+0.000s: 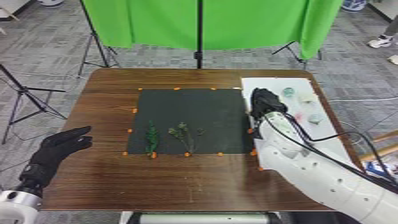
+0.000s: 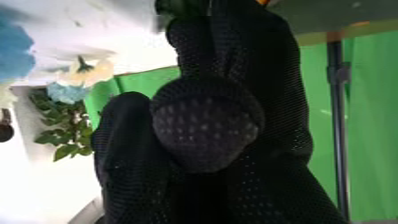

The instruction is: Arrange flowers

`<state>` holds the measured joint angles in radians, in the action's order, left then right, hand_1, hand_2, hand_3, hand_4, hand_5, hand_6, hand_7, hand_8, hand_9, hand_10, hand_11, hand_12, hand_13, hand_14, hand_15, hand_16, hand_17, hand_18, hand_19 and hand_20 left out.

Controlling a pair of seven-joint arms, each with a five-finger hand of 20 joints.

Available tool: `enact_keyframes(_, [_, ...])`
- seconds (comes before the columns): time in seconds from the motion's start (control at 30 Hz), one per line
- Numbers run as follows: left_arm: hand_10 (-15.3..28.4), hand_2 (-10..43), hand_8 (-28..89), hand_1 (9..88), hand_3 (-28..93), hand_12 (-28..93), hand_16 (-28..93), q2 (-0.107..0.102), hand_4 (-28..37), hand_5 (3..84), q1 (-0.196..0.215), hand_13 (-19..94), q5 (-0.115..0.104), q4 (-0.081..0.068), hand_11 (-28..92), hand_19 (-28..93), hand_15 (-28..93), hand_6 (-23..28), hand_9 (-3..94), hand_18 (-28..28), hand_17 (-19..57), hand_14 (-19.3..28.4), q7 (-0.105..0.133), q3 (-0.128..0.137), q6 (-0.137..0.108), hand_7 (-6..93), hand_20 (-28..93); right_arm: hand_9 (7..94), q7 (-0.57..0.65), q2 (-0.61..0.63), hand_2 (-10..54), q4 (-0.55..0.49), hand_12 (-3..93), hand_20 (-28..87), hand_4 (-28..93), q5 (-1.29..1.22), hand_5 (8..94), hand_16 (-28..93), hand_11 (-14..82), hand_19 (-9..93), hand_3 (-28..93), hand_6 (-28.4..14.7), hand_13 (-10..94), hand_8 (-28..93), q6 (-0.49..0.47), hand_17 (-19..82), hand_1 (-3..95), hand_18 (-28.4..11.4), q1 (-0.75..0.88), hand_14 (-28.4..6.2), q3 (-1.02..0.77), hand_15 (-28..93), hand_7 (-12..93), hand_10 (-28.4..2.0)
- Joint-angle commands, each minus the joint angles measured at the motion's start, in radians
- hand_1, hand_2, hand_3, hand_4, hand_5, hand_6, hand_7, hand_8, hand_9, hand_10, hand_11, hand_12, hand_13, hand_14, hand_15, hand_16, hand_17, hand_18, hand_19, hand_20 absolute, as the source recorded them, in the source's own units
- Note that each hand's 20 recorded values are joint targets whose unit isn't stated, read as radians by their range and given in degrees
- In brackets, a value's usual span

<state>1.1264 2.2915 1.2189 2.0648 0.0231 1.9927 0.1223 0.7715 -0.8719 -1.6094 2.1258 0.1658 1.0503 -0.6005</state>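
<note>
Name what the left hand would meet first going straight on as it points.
The dark square mat, likely at its left edge, though the left hand may pass above; height is unclear.

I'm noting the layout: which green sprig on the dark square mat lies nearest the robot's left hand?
The slim, dense green sprig, leftmost in the head view; the branching, looser green sprig lies farther right.

Bright glare in wrist view

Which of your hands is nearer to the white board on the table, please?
Right: the right hand is over the white board, the left hand at the table's left edge.
</note>
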Motion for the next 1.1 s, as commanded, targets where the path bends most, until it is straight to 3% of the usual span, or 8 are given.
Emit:
enact_keyframes(0.03, [15.1,-3.3,-5,32.4,61,11,0,0.01,-16.2,45.7,0.014,38,0.006,0.003,17,19,21,5.8,46.0,15.2,9.8,19.6,-0.009,0.003,0.008,9.6,22,90.8,-0.033,0.051,-9.5,-0.1,46.1,46,51,-0.001,70.6,23,15.3,84,-24,-5.9,94,18,0.043,75,94.6,-3.3,-0.03,0.6,-0.067,58,40,-11.3])
enact_keyframes(0.27, [15.0,-3.3,-5,32.3,61,11,0,0.012,-16.1,45.7,0.013,38,0.007,0.003,17,19,21,5.8,45.9,15.2,9.8,19.6,-0.01,0.003,0.01,9.6,22,90.7,-0.03,0.05,-9.5,-0.153,46.4,46,53,-0.017,70.4,24,15.5,85,-24,-5.7,94,18,-0.005,75,94.6,-3.1,-0.014,0.6,-0.083,59,41,-11.3])
enact_keyframes(0.4, [15.0,-3.3,-5,32.4,61,11,0,0.011,-16.2,45.6,0.013,38,0.009,0.005,17,19,21,5.8,45.9,15.2,9.8,19.6,-0.014,0.005,0.015,9.6,22,89.2,0.012,0.053,-9.5,-0.18,40.8,46,51,-0.027,71.4,24,20.0,84,-23,-6.3,94,19,-0.21,75,86.9,-3.4,0.013,-0.1,-0.129,58,36,-12.3])
enact_keyframes(0.43, [15.0,-3.3,-5,32.4,61,11,0,0.012,-16.2,45.6,0.017,38,0.007,0.007,17,19,21,5.9,45.8,15.2,9.8,19.6,-0.012,0.008,0.013,9.6,22,87.8,0.024,0.051,-9.5,-0.18,33.4,45,26,-0.034,72.2,24,24.8,84,13,-6.5,94,19,-0.261,75,68.3,-3.6,0.009,-0.4,-0.13,58,33,-13.7])
enact_keyframes(0.47, [15.0,-3.3,-5,32.3,61,11,0,0.013,-16.2,45.7,0.018,38,0.005,0.007,17,19,21,5.9,45.8,15.1,9.8,19.6,-0.012,0.008,0.01,9.6,22,87.3,0.031,0.051,-9.5,-0.181,29.2,45,9,-0.029,73.7,24,27.1,85,38,-6.9,94,7,-0.305,75,52.8,-4.1,0.005,-0.8,-0.128,58,31,-14.6])
enact_keyframes(0.5, [15.0,-3.3,-5,32.3,61,11,0,0.014,-16.2,45.6,0.019,38,0.006,0.007,17,19,21,5.9,45.8,15.1,9.8,19.6,-0.013,0.009,0.01,9.6,22,87.5,0.049,0.045,-9.5,-0.179,25.9,44,-3,-0.021,75.5,24,28.7,87,56,-7.4,94,-3,-0.374,75,39.9,-4.8,-0.004,-1.3,-0.125,58,28,-15.5])
enact_keyframes(0.53, [15.0,-3.3,-5,32.3,61,11,0,0.013,-16.2,45.7,0.019,38,0.007,0.007,17,19,21,5.9,45.8,15.1,9.8,19.6,-0.014,0.009,0.011,9.6,22,87.9,0.058,0.046,-9.5,-0.178,25.2,44,-7,-0.039,76.3,24,29.0,87,59,-7.6,94,-5,-0.403,75,35.5,-5.2,-0.006,-1.6,-0.123,59,28,-15.9])
enact_keyframes(1.1, [15.0,-3.3,-5,32.2,61,11,0,0.011,-16.1,45.6,0.011,38,0.008,0.004,17,19,21,5.9,45.7,15.1,9.8,19.6,-0.023,0.004,0.028,9.5,22,91.0,0.13,0.032,-9.5,-0.139,27.0,38,-7,-0.03,81.5,21,34.3,91,55,-8.7,94,-3,-0.526,76,22.9,-5.4,0.002,-1.6,-0.086,62,25,-16.4])
